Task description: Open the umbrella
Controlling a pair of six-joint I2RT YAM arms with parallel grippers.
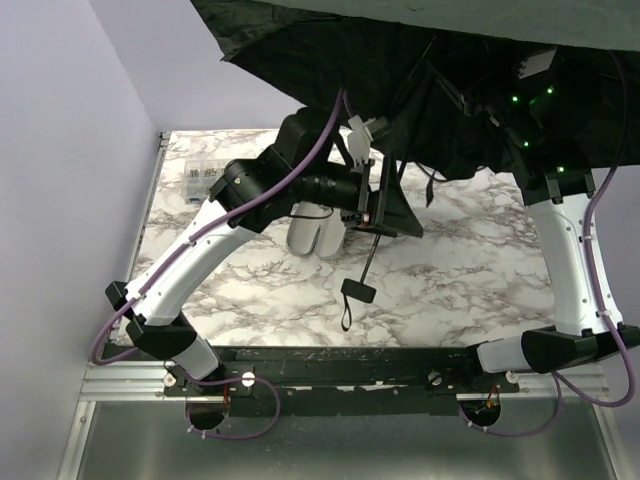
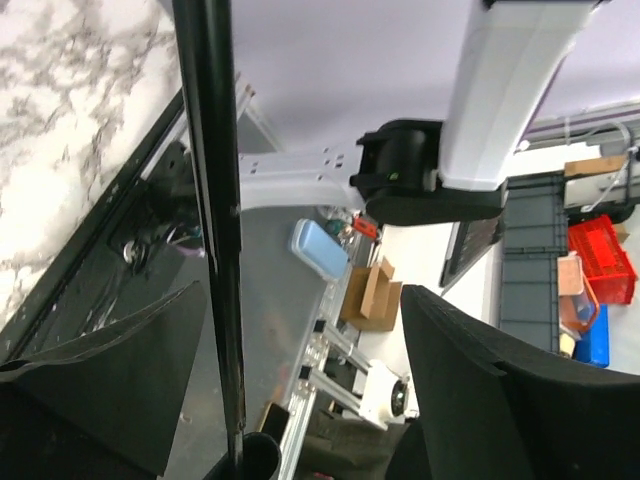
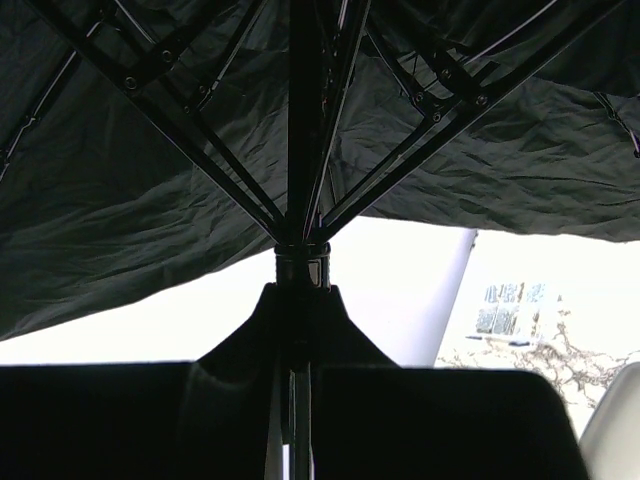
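Pinching with the right gripper (image 3: 300, 300): pressing both black fingers together on the thin shaft (image 3: 305, 120) of the umbrella (image 1: 330, 60), right under the runner (image 3: 302, 265). Holding that shaft with its upper end high and its lower end hanging down. Spreading off the shaft's upper end as a dark charcoal canopy (image 3: 120, 200), hanging slack over ribs (image 3: 170, 120) fanning out from the shaft on all sides. Straddling the shaft farther down with the left gripper (image 2: 302, 290), fingers (image 2: 500, 400) standing wide apart, passing just beside one finger and well apart from the other; touching the nearer one or not, cannot tell. Ending at the shaft's lower end in a small black handle (image 1: 358, 291), with a strap (image 1: 346, 315) dangling from it. Lying beneath the shaft, a white marble-patterned table (image 1: 250, 290); resting on it or hanging just above it at the handle end, cannot tell. Sitting well apart from the shaft, on the left arm's side, a small clear compartment box (image 1: 200, 180).
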